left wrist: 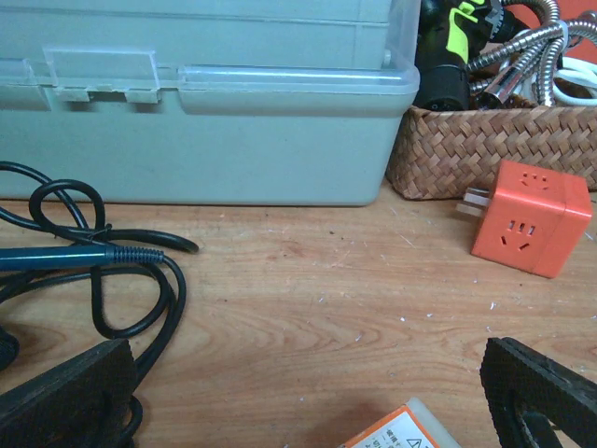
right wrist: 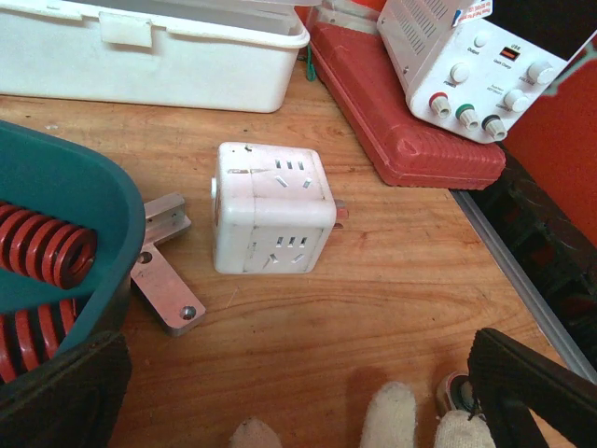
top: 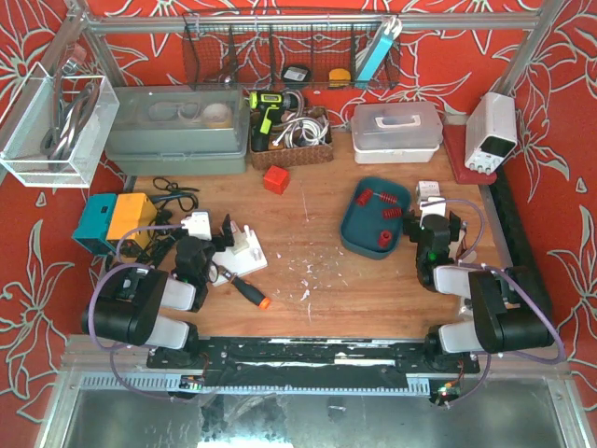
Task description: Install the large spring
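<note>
L gripper (left wrist: 308,399), R gripper (right wrist: 297,392): both spread wide, empty

Built of black rounded joints and silver-grey links on left arm (top: 140,313) and right arm (top: 494,313); strung with looping lilac cables (top: 541,297); tipped with matte black fingers (left wrist: 65,397).

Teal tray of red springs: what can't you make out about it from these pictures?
Right wrist view: the teal tray is cut by the left edge, which also cuts off most of the red springs.
Top view: the springs are too small to size or count surely.
Left wrist view: tray out of frame.
</note>
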You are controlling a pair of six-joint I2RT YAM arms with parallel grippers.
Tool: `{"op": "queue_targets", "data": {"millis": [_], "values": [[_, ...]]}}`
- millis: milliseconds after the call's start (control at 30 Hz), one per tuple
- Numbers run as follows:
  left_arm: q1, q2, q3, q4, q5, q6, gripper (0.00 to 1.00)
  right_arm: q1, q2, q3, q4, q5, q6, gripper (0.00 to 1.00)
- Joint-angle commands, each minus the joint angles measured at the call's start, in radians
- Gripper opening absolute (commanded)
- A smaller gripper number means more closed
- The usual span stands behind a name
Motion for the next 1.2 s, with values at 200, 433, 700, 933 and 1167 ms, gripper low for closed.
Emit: {"op": "queue_targets", "data": {"millis": [200, 433, 700, 933, 1167], "values": [[0.005, 0.002, -0.004, 0.040, -0.015, 0.004, 1.00, -0.003, 0.000, 0.012, -0.006, -0.006, 0.007, 0.99], [0.005, -0.005, 0.005, 0.035, -0.030, 0.001, 1.00, 0.003, -0.057, 0.039, -0.077, -0.024, -0.016, 0.99], [-0.001, -0.216, 0.457, -0.898, -0.115, -0.224, 1.00, 0.003, -0.310, 0.273, -0.544, -0.113, 0.194, 0.99], [-0.001, -0.170, 0.846, -1.406, 0.114, -0.513, 1.00, 0.000, -0.251, 0.664, -1.260, -0.048, 0.441, 0.99], [0.039, -0.304, 0.694, -1.319, 0.382, -0.628, 1.00, -0.007, -0.239, 0.662, -1.264, -0.327, 0.550, 0.99]]}}
